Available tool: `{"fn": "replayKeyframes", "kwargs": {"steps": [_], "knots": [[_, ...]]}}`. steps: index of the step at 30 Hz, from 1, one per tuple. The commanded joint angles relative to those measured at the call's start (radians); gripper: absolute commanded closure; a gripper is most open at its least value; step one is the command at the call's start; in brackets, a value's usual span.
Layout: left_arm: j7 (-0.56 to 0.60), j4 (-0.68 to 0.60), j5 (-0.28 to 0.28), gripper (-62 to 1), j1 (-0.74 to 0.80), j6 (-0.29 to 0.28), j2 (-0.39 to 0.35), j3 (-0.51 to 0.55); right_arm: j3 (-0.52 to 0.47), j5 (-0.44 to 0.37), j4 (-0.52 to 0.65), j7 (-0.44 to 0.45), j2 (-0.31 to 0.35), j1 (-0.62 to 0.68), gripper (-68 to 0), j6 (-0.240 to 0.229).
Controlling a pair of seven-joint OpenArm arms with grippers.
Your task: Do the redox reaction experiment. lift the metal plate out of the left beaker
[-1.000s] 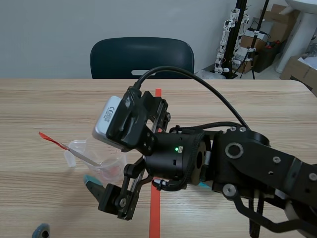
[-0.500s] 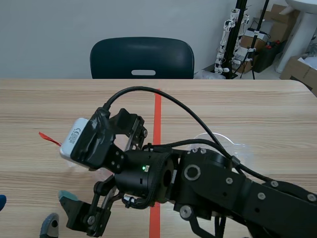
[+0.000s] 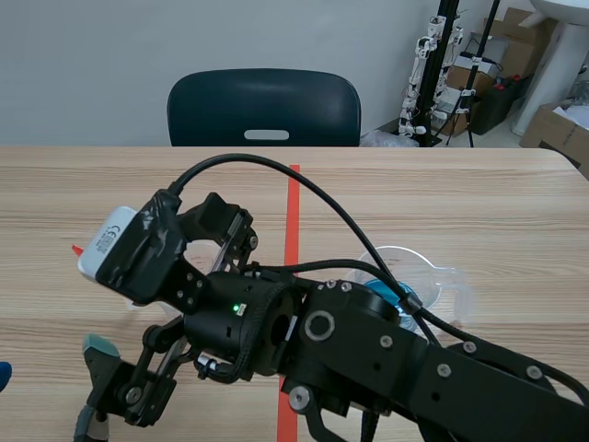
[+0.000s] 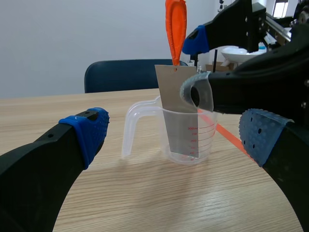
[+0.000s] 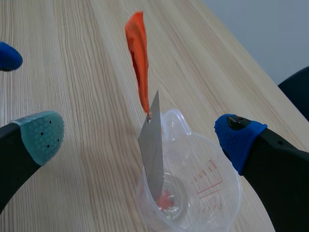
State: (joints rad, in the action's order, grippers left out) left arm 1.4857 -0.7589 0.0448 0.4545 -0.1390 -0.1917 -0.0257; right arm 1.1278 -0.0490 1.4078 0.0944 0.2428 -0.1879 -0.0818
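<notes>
Plate: the thin, flat grey metal plate (image 5: pixel 150 145) stands on its lower edge inside the left beaker (image 5: pixel 222 198) and leans on the rim. Its upper part is clear of the rim, which we judge leaves room for a grip.
Ribbon: an orange-red ribbon (image 5: pixel 137 58) is fixed at a hole in the middle of the plate's top edge. It holds itself upright, so it is fairly stiff, and is likely a marker or pull tab.
Beaker: clear plastic with a handle, a spout and red graduations. There is a speck of red at the bottom, and we cannot tell what it is.
Right gripper: the right gripper (image 5: pixel 138 137) is spread wide and holds nothing. Its pads sit on either side of the plate, apart from it, and we read this as lined up to clamp.
Left gripper: the left gripper (image 4: pixel 176 135) is spread wide and empty, low and facing the beaker, perhaps to steady it.
Table: the table (image 5: pixel 72 63) is pale, matte wood grain.
</notes>
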Motion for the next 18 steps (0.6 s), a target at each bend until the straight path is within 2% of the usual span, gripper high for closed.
{"fn": "replayKeyframes", "kwargs": {"steps": [1, 9, 14, 18], "knots": [[0.014, -0.016, -0.007, -56.8, 0.008, -0.002, -0.008, 0.002, 0.0, -0.006, -0.013, 0.008, -0.009, -0.014, -67.5, 0.007], [0.014, -0.016, -0.007, -56.8, 0.008, -0.002, -0.008, 0.002, 0.0, 0.02, -0.055, 0.008, -0.033, -0.015, -67.2, 0.008], [0.014, -0.016, -0.007, -56.8, 0.008, -0.002, -0.008, 0.002, 0.0, 0.02, -0.055, 0.009, -0.036, -0.018, -56.0, 0.008], [0.013, -0.016, -0.007, -56.8, 0.008, -0.002, -0.009, 0.002, 0.0, 0.02, -0.055, 0.009, -0.038, -0.026, -52.0, 0.008]]}}
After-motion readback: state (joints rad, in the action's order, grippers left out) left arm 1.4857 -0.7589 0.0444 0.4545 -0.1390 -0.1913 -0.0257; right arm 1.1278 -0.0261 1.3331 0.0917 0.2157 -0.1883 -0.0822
